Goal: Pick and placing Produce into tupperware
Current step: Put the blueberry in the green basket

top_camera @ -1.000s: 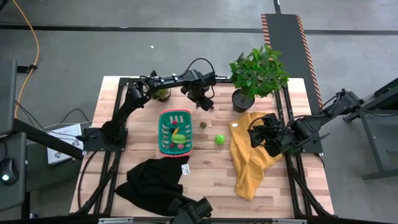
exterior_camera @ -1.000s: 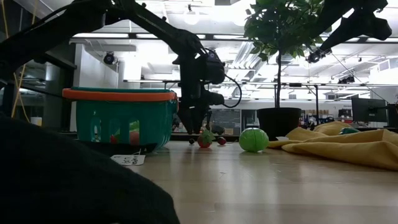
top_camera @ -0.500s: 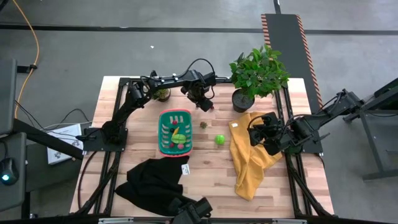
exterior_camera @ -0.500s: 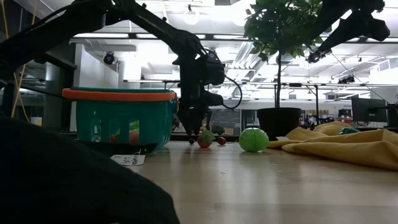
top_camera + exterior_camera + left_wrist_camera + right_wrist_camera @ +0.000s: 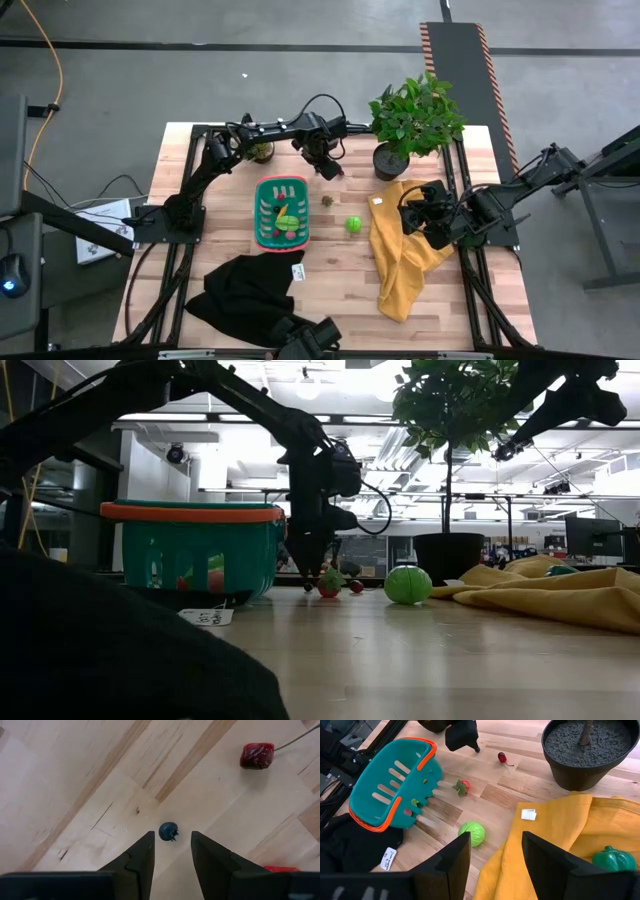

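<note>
My left gripper [image 5: 172, 845] points straight down near the table's far edge, open. A tiny dark blue berry [image 5: 168, 831] lies on the wood just past its fingertips, untouched. A dark red berry [image 5: 257, 755] lies farther off. The teal basket [image 5: 281, 210] with the red-pink rim holds several small produce pieces. A strawberry [image 5: 462, 786] and a green ball-shaped vegetable [image 5: 353, 224] lie on the wood to the basket's right. A green pepper [image 5: 612, 858] rests on the yellow cloth [image 5: 405, 250]. My right gripper [image 5: 496, 845] hangs open above that cloth, holding nothing.
A large potted plant [image 5: 415, 125] stands at the far right, close to the left arm. A small pot [image 5: 260, 150] sits at the far left. A black cloth [image 5: 250, 290] lies at the near edge. Bare wood shows between the basket and the yellow cloth.
My left gripper has rolled a little about its downward-pointing line while staying over the same spot.
</note>
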{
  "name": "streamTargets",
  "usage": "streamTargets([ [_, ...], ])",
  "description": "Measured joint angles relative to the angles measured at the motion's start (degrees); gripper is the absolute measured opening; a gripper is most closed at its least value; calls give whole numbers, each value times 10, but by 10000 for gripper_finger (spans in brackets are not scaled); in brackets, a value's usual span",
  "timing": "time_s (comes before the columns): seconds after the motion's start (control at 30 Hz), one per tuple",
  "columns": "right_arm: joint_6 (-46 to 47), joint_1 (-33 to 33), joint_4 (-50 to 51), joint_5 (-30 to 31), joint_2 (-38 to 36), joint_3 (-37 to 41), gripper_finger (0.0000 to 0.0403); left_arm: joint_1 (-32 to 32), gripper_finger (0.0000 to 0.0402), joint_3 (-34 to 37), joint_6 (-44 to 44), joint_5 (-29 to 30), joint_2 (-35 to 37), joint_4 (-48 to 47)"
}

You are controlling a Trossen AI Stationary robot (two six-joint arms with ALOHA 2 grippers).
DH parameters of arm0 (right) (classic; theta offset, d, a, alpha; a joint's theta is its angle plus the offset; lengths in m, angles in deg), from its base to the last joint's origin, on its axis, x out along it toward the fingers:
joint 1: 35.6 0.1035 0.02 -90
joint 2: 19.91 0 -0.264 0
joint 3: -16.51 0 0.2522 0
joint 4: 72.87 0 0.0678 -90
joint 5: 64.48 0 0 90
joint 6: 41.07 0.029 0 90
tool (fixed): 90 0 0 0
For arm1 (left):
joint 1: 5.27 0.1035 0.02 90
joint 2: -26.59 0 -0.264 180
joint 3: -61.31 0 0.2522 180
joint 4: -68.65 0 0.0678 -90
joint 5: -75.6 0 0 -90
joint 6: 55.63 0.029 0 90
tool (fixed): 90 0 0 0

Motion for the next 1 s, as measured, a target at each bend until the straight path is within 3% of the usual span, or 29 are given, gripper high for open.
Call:
streamTargets([
  [1.0, 2, 0, 0, 0, 0, 0, 169, 0, 115, 20, 24, 1, -1, 13],
])
